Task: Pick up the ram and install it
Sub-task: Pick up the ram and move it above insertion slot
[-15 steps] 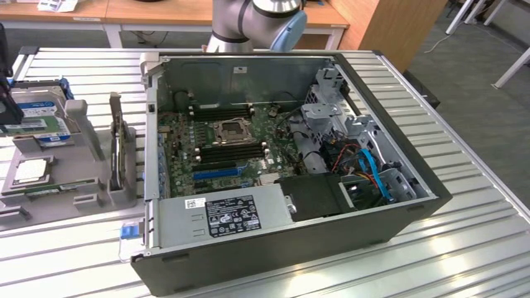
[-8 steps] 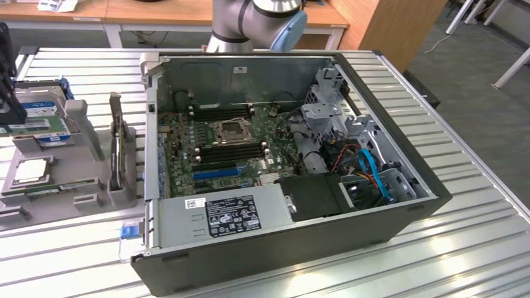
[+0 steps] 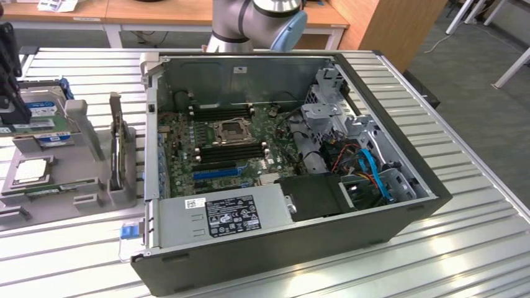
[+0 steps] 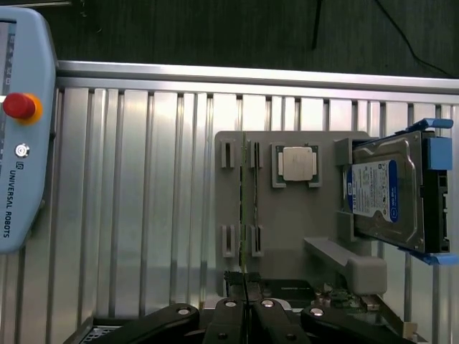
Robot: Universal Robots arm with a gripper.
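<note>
Your gripper [image 4: 244, 287] hangs above the grey fixture [image 4: 287, 229], closed and holding the ram. The ram [image 4: 246, 193] is clear of the fixture's slotted posts, held between the closed fingertips. To do the install well, keep the jaws closed as you carry it to the motherboard. Keep them square across the thin board, already gripped and lifted out of the fixture.

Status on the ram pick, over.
Gripper shut, poised over the gray fixture. Ram out of the fixture's slots, picked up. Ram between the fingertips; CPU and hard drive sit beside.
</note>
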